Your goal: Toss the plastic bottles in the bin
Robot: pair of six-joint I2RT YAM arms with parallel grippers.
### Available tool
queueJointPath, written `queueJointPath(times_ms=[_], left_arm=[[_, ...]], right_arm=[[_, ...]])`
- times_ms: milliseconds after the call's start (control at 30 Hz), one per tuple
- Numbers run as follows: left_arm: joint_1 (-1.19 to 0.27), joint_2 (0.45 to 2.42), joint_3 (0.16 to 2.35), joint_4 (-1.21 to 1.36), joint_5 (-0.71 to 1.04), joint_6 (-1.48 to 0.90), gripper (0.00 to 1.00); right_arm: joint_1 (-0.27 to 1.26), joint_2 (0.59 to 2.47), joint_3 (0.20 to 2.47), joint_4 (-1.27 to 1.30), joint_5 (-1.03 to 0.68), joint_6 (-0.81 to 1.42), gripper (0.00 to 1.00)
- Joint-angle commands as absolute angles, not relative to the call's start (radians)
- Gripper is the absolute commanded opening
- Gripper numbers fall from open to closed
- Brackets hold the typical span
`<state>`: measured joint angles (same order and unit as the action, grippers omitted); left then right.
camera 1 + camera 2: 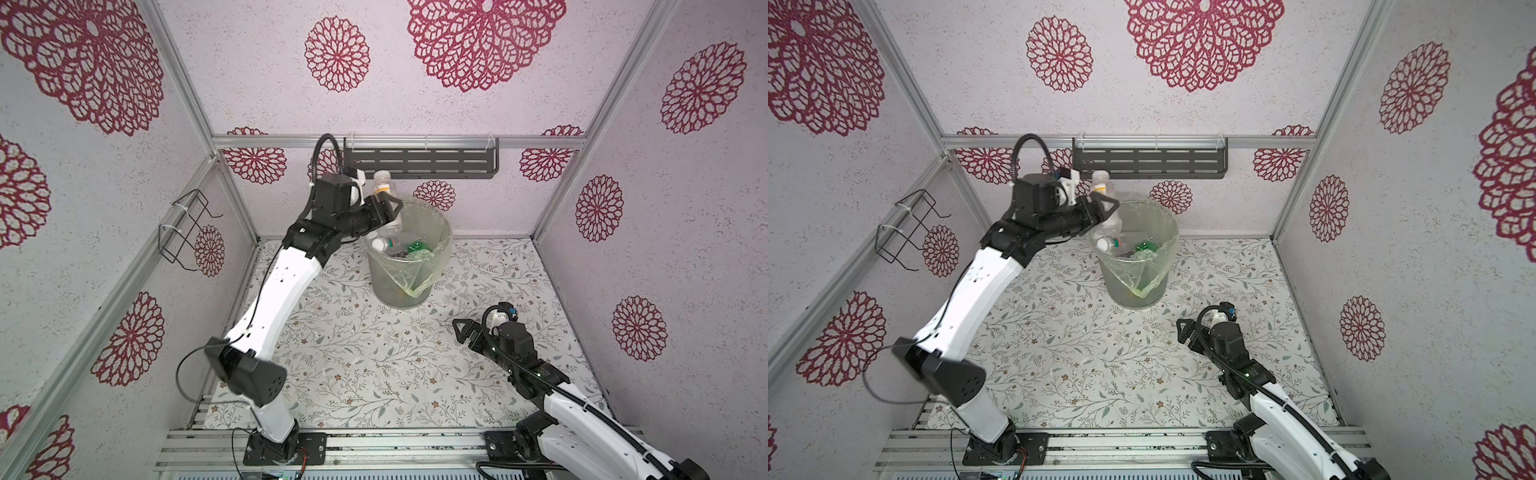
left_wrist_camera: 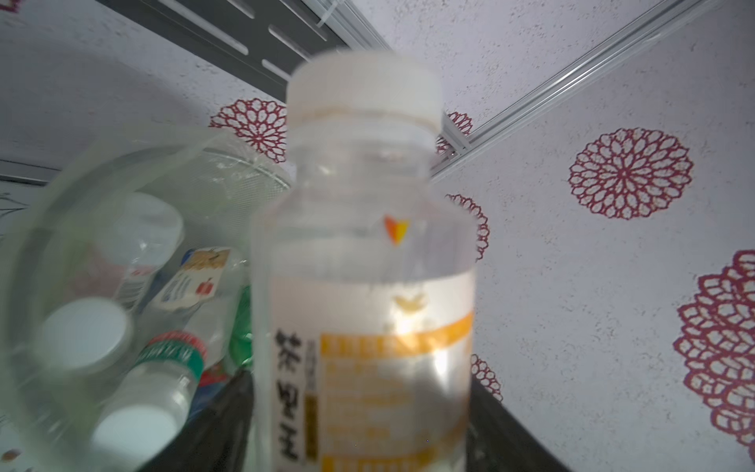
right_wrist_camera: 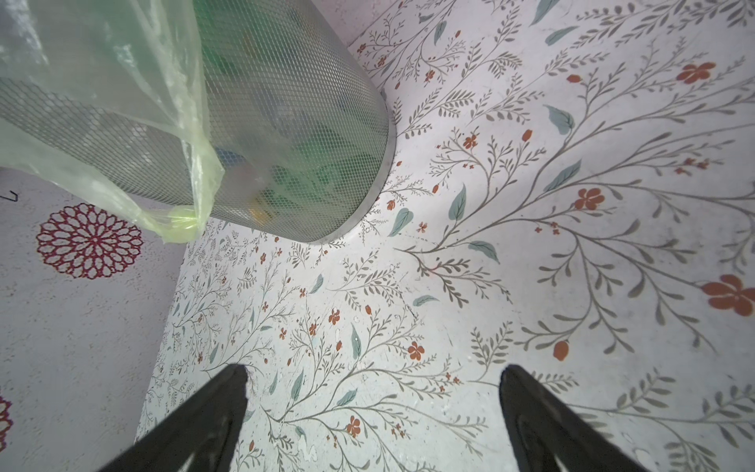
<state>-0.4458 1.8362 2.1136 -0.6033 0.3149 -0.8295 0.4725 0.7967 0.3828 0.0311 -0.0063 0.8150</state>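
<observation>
A clear plastic bottle (image 1: 382, 183) (image 1: 1101, 183) with a white cap and an orange-and-white label (image 2: 363, 245) stands cap up over the near-left rim of the bin (image 1: 395, 291) (image 1: 1133, 295). My left gripper (image 1: 386, 210) (image 1: 1104, 208) (image 2: 357, 376) is open, its black fingers wide on either side of the bottle's lower body. The bottle looks blurred. Inside the mesh bin (image 2: 41, 229) (image 3: 294, 122) lie several bottles: white-capped ones (image 1: 382, 244) (image 2: 81, 327) and a green one (image 1: 417, 248). My right gripper (image 1: 463, 328) (image 1: 1183, 328) (image 3: 374, 372) hangs open and empty low over the table.
A yellowish bag tail (image 1: 409, 282) (image 3: 179, 216) hangs outside the bin. A dark slotted shelf (image 1: 419, 162) is fixed to the back wall just behind the bottle. A wire rack (image 1: 187, 226) juts from the left wall. The floral table (image 1: 374, 353) spreads in front.
</observation>
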Motion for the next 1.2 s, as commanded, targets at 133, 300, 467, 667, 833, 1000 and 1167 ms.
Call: queueJointPath(times_ms=[133,300,467,667,833,1000,1167], left_arm=[[-0.409,1.895,2.325,-0.705,0.36,-0.823,0.97],[-0.337,1.728,2.212,-0.74,0.362,-0.799,0.97],[-0.285,1.527,1.953,-0.725,0.293,-0.741,0.97],[-0.242,1.372,1.717,-0.712,0.202,-0.695,0.97],[-0.227,1.306,1.604,-0.703,0.164,-0.657,0.97],[-0.224,1.229,1.488,-0.684,0.029,-0.617,0.97],[-0.216,1.173,1.397,-0.685,-0.055,-0.573,0.97]], right_arm=[[0.469,0.769,0.435,0.009,0.011,0.825,0.99],[0.469,0.767,0.439,-0.006,0.022,0.803,0.99],[0.47,0.794,0.439,-0.001,0.027,0.792,0.99],[0.471,0.829,0.464,-0.009,0.036,0.785,0.99],[0.47,0.861,0.509,-0.056,0.052,0.764,0.99],[0.47,0.878,0.539,-0.092,0.092,0.735,0.99],[0.469,0.895,0.567,-0.113,0.141,0.688,0.99]])
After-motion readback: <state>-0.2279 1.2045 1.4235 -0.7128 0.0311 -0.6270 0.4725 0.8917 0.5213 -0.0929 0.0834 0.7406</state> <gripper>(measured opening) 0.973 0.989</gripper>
